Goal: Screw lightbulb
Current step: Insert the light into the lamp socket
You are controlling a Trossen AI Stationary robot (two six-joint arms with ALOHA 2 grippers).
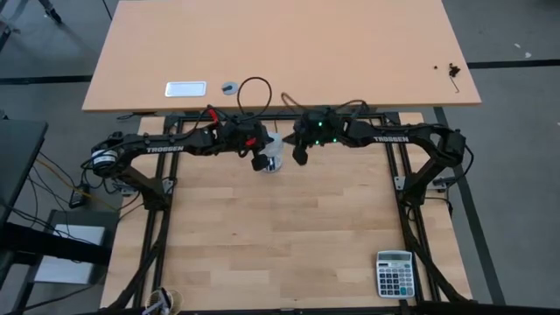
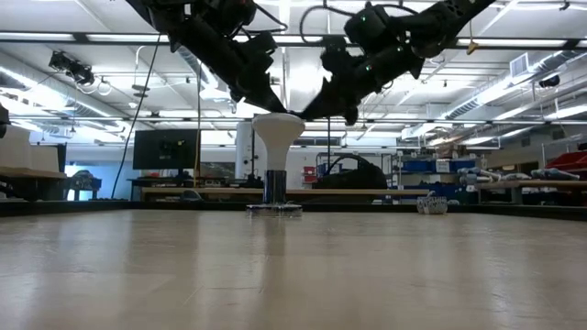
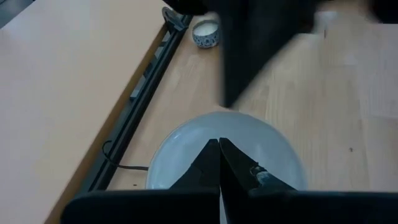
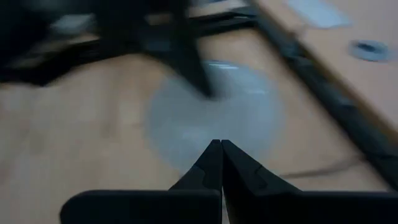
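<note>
The white funnel-shaped lightbulb [image 2: 278, 137] stands upright, its narrow neck down in the socket [image 2: 273, 208], near the far edge of the plank table [image 1: 280, 227]. From above, its round head [image 1: 275, 163] lies between the two arms. My left gripper [image 2: 276, 107] is shut, its tip at the top of the head. My right gripper [image 2: 305, 115] is also shut and slants down to the head's upper right edge. Each wrist view shows the shut fingers over the pale head [image 3: 186, 155] [image 4: 249, 118], with the other arm's dark finger beyond. My left gripper's shut fingertips [image 3: 211, 152] slant down from the table's left onto the top of the bulb's head [image 2: 275, 115] and seem to rest there. My right gripper's shut fingertips [image 2: 312, 108] slant down from the right to the head's upper rim [image 2: 299, 119]. Whether they press on it I cannot tell.
A black rail [image 3: 143, 99] and a tan table [image 1: 280, 52] lie just beyond the bulb, with a looped black cord [image 1: 254, 92], a white plate [image 1: 185, 88] and a small round disc [image 1: 229, 87]. A cream puck [image 3: 205, 34] sits by the rail. A calculator [image 1: 395, 273] lies near right.
</note>
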